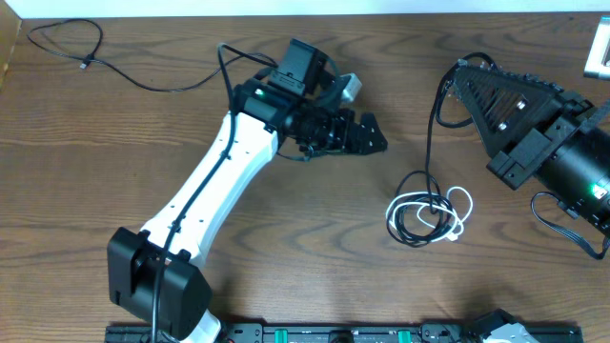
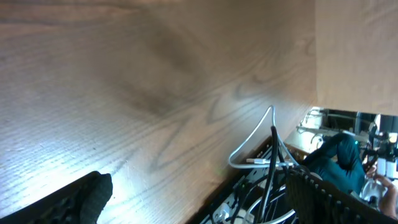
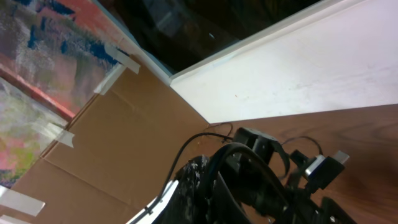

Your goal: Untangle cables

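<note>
No legible txt, labels, brand marks or nos. in any view, and the coloured panel (image 3: 40, 43) behind the cardboard (image 3: 124, 143) in the right wrist view shows painted patches only, w/o readable lettering.

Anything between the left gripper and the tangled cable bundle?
Nothing visible. Only bare table lies between the left gripper and the tangled cable bundle. One black cable runs from it up toward the right gripper, off that path.
</note>
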Available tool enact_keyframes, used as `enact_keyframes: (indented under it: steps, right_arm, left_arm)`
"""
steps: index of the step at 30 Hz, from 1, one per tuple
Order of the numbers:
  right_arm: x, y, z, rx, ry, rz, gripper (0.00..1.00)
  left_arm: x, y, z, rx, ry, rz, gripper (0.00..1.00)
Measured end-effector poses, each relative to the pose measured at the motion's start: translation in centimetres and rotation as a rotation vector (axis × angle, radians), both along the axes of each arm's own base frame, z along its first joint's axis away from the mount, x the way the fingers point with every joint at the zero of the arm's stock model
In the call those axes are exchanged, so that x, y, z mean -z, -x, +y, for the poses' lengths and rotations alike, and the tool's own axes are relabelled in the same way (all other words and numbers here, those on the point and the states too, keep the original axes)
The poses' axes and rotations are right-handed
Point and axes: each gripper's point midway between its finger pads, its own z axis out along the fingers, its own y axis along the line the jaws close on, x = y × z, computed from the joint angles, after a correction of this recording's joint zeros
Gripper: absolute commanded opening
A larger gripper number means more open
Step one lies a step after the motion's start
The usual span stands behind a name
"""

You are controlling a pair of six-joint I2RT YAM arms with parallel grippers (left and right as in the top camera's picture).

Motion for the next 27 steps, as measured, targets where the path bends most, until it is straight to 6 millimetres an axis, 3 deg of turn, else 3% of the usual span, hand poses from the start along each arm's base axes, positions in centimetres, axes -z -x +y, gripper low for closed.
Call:
enact_keyframes:
  steps: [7, 14, 16, 20, 25, 27]
  right_arm:
    - [-0.1, 0.0, 0.0, 0.000, -0.001, -0.002, 0.01]
    - [-0.5, 0.0, 0.1, -0.003, -0.008, -0.017, 0.02]
    - [-0.5, 0.0, 0.1, -0.004, -0.008, -0.017, 0.02]
    - [-0.4, 0.1, 0.1, -0.010, -0.009, -0.016, 0.02]
    - [-0.5, 0.2, 0.2, -0.018, -0.013, -0.014, 0.02]
    - [-0.5, 0.2, 0.3, -0.020, -0.015, -0.011, 0.02]
  left_arm:
    - [0.0, 2.0, -1.9, 0.064, -0.001, 0.002, 0.94]
    - [0.9, 2.5, -1.7, 0.063, -0.032, 0.021, 0.88]
    - [1.8, 2.8, -1.4, 0.055, -0.066, 0.035, 0.78]
    - [3.7, 3.2, -0.7, 0.036, -0.140, 0.046, 0.49]
    - [4.9, 2.3, 0.5, -0.010, -0.228, 0.008, 0.13]
    - [5.3, 2.0, 0.9, -0.019, -0.254, -0.006, 0.08]
